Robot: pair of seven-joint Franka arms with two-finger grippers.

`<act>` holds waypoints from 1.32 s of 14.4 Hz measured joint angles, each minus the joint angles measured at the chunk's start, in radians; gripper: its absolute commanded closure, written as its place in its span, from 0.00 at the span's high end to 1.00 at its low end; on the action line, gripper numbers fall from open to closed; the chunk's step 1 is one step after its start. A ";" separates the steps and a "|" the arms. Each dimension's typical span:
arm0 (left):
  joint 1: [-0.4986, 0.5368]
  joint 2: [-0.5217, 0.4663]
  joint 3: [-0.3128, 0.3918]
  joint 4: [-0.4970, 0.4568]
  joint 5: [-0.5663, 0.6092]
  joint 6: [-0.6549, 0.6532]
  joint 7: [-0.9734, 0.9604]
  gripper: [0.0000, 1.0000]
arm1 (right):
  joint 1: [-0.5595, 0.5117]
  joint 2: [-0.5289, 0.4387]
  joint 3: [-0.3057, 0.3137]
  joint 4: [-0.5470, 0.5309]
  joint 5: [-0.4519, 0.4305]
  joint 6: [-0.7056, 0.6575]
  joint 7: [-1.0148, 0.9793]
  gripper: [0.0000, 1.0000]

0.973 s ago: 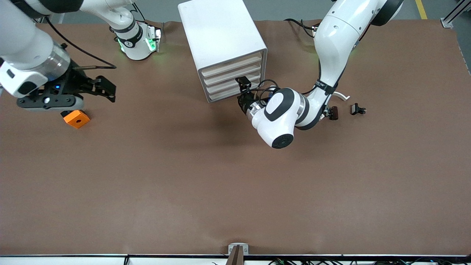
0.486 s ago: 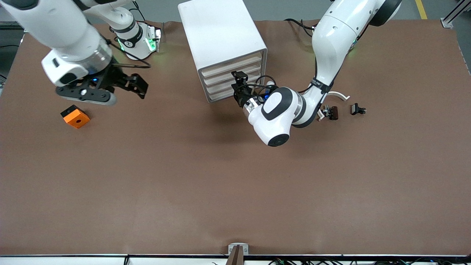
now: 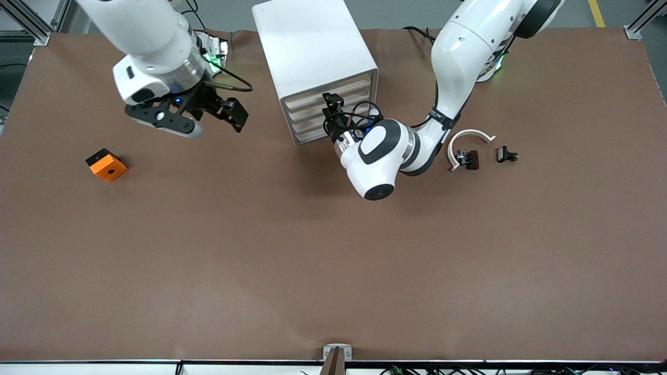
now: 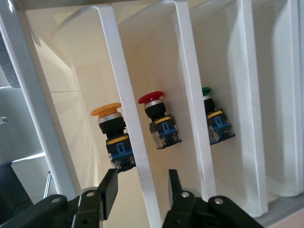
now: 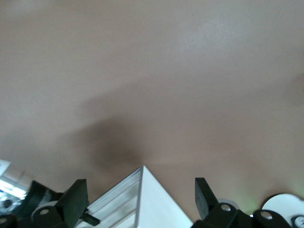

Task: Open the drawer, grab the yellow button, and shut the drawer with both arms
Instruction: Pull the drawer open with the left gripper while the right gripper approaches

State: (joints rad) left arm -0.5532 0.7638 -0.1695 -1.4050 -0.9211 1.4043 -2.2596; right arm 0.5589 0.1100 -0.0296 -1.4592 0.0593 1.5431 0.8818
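Observation:
The white cabinet point(image 3: 307, 41) stands at the table's edge farthest from the front camera, with four beige, open-fronted drawers point(image 3: 354, 91). My left gripper point(image 3: 332, 107) is at the cabinet's front, by the upper drawers. In the left wrist view it point(image 4: 141, 189) is open, its fingers point(image 4: 108, 190) straddling one white drawer strip point(image 4: 128, 123) without gripping it. The button point(image 4: 114, 135) with the orange-yellow cap sits in the drawer on one side of that strip. My right gripper point(image 3: 234, 112) is open and empty, in the air beside the cabinet, toward the right arm's end.
A red-capped button point(image 4: 159, 123) and a green-capped button point(image 4: 216, 118) sit in neighbouring drawers. An orange cube point(image 3: 107, 165) lies toward the right arm's end. Black clips point(image 3: 506, 154) with a white curved band point(image 3: 469, 136) lie toward the left arm's end. The cabinet's corner point(image 5: 147, 199) shows in the right wrist view.
My right arm has swung from over the orange cube toward the cabinet. My left gripper has shifted in toward the cabinet's front, at about the same height.

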 measured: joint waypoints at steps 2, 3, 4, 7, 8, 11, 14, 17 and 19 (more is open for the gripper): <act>-0.010 0.001 0.000 -0.010 0.000 -0.002 -0.021 0.47 | 0.024 0.000 0.000 0.000 0.000 0.002 0.036 1.00; -0.015 0.003 0.000 -0.013 0.000 -0.002 -0.031 0.41 | 0.027 0.000 0.000 0.000 0.001 0.002 0.041 1.00; -0.018 0.005 0.000 -0.015 0.000 -0.002 -0.041 0.34 | 0.027 0.000 -0.001 0.000 0.004 0.002 0.043 1.00; -0.020 0.010 0.000 -0.016 0.000 -0.002 -0.061 0.17 | 0.027 0.002 -0.004 0.000 0.012 0.002 0.043 1.00; -0.020 0.013 0.000 -0.016 0.000 -0.002 -0.066 0.13 | 0.027 0.003 -0.004 0.000 0.015 0.002 0.043 1.00; -0.019 0.015 0.000 -0.015 -0.008 -0.012 -0.095 0.11 | 0.030 0.005 -0.004 0.000 0.016 0.002 0.043 1.00; -0.014 0.015 0.001 -0.015 -0.009 -0.012 -0.120 0.11 | 0.032 0.005 -0.003 0.000 0.017 0.002 0.043 1.00; 0.008 0.015 0.002 -0.013 -0.009 -0.012 -0.127 0.12 | 0.037 0.007 -0.003 0.000 0.017 0.002 0.044 1.00; 0.037 0.015 0.004 -0.009 -0.009 -0.012 -0.133 0.11 | 0.046 0.009 -0.003 0.000 0.018 0.002 0.062 1.00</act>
State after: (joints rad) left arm -0.5158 0.7787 -0.1659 -1.4137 -0.9298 1.3922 -2.3929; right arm 0.6054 0.1186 -0.0329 -1.4592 0.0769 1.5453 0.9442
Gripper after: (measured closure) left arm 0.859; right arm 0.000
